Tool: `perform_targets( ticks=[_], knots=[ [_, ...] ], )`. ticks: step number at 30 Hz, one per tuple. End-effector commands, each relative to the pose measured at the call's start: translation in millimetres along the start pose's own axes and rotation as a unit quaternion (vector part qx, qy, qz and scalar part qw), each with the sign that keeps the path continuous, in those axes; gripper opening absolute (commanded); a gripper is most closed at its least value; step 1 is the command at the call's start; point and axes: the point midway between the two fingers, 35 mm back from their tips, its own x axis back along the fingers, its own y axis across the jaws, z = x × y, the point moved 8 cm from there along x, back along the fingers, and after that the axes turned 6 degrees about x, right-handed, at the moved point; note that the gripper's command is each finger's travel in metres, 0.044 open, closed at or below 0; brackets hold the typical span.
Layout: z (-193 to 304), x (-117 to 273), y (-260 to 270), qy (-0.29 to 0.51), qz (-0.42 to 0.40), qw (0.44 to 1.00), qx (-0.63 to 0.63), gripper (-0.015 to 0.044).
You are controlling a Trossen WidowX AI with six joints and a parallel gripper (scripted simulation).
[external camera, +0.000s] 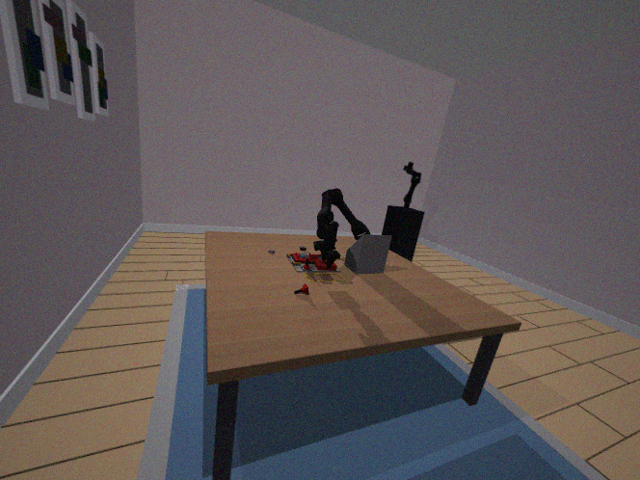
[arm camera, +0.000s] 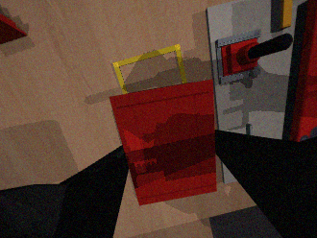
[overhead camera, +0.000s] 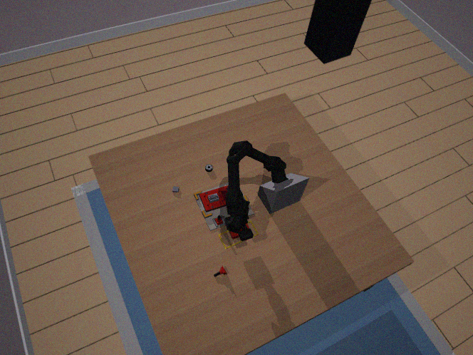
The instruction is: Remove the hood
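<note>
Gripping the red hood (arm camera: pixel 165 139) in the gripper (arm camera: pixel 168 165), hovering over the yellow marked area (arm camera: pixel 150 67), toward the bench's middle, beside the toy car (overhead camera: pixel 214 198).

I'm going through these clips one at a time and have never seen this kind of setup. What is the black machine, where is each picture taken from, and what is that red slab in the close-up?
The black machine is a single jointed robot arm bolted to a grey base block on a wooden table. One picture looks down from above, one looks across the room from the side, and the close-up comes from a camera on the arm's wrist, looking past its gripper.

The red slab is the toy car's hood, clamped between the two dark fingers. Beyond it lies a yellow outline, the marked area, partly hidden by the hood.

The rest of the red toy car sits on a grey plate. Loose on the table are a small wheel, a grey block and a red piece.
</note>
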Motion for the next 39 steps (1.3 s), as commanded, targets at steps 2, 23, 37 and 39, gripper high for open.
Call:
perform_targets(
  ticks=[2,23,37,39],
  knots=[
    [2,-7,0,0.001,0.004,1.000,0.004,0.0000],
    [4,-26,-1,0.002,0.005,1.000,0.004,0.0000],
    [5,-36,-2,0.002,0.006,1.000,0.004,0.0000],
    [5,-36,-2,0.002,0.006,1.000,0.004,0.0000]
  ],
)
